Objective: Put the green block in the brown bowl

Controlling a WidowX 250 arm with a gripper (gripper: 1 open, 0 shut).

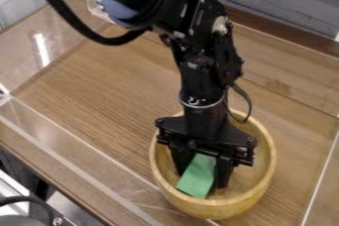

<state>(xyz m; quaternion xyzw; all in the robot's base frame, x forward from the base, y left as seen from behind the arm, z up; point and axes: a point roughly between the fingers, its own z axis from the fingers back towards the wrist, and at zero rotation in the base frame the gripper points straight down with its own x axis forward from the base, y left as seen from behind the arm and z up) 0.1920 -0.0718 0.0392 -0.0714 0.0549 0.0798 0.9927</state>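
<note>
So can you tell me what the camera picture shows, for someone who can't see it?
A black robot hand points down into a brown bowl, holding a green block inside it. The bowl sits on a wooden table.

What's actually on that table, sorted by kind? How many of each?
Green block, inside the bowl under the gripper: 1
Brown wooden bowl: 1
Robot arm, reaching down into the bowl: 1
Total: 3
</note>
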